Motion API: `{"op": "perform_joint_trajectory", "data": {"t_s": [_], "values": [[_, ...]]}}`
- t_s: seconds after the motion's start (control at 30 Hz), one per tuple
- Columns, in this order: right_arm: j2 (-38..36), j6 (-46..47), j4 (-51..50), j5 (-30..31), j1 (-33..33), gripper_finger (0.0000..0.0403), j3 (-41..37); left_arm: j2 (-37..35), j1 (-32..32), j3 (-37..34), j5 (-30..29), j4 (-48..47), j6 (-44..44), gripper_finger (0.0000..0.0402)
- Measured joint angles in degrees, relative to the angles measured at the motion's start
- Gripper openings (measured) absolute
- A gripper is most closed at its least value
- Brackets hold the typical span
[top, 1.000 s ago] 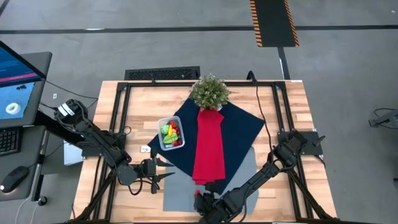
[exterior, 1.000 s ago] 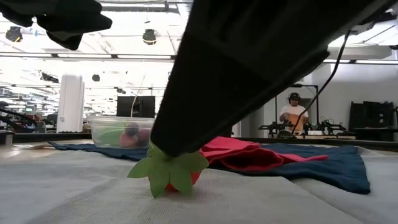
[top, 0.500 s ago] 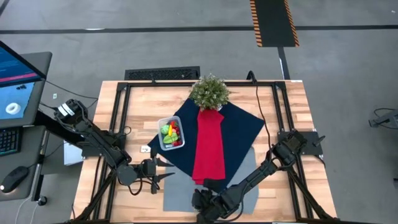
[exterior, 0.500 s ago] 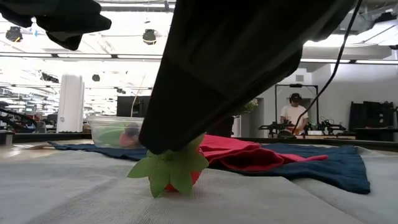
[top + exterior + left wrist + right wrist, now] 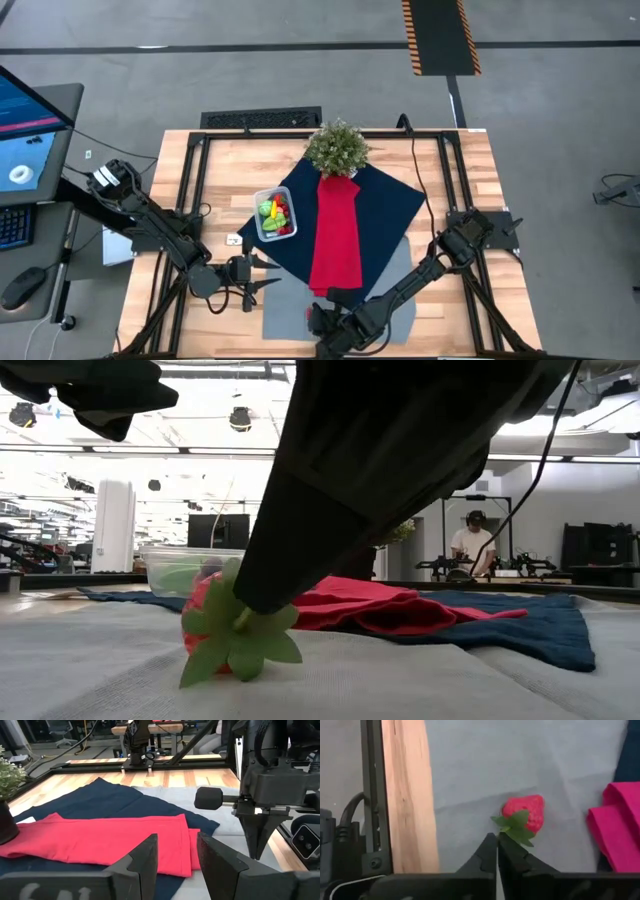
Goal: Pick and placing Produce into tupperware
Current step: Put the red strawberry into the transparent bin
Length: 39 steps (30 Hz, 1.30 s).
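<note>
Right gripper (image 5: pixel 497 851) low over the grey mat (image 5: pixel 520 780) at the near edge of the tabletop (image 5: pixel 470 180), its fingers pressed together on the leafy green cap of a toy strawberry (image 5: pixel 522 816). In the low view the strawberry (image 5: pixel 215 630) hangs tilted from that cap, its body at or just above the mat; contact cannot be told. Left gripper (image 5: pixel 175 851) waits near the left side of the tabletop, fingers spread and holding nothing. The tupperware (image 5: pixel 274 215) sits on the navy cloth (image 5: pixel 400 205), left of the red cloth strip (image 5: pixel 337 235) and nearer than the potted plant (image 5: pixel 337 147); several produce pieces, green, yellow and red, already lie in it. It is well apart from the strawberry, farther and to the left.

Risk: the hold is only on thin, flexible leaves, so the strawberry may swing, slip free or drop during carriage. A low path could also snag the raised folds of the red cloth strip.
</note>
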Motion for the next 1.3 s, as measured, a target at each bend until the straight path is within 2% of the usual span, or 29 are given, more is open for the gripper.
{"op": "perform_joint_trajectory", "data": {"t_s": [0.33, 0.73, 0.97, 1.2, 1.3], "values": [[-0.35, 0.58, -1.11, 0.3, -1.25, 0.0009, -0.04, -0.02, 0.0, 0.0, 0.09, 0.0, -0.24, 0.0127], [-1.88, -3.76, -18.17, 10.92, -2.97, 0.0009, 9.09, -0.02, -0.47, 0.0, 0.13, 0.0, -0.24, 0.0127], [-1.88, -13.11, -15.42, 12.51, -8.01, 0.0009, 9.4, -0.02, -3.19, 0.0, -0.91, 0.04, 0.18, 0.0127], [-1.88, -23.76, -10.52, 11.96, -14.02, 0.0009, 9.4, -0.02, -8.93, 0.0, -13.31, 3.46, 5.23, 0.0127], [-1.88, -27.42, -7.74, 10.3, -16.63, 0.0009, 9.4, -0.04, -10.55, 0.0, -11.39, 7.46, 9.91, 0.0127]]}}
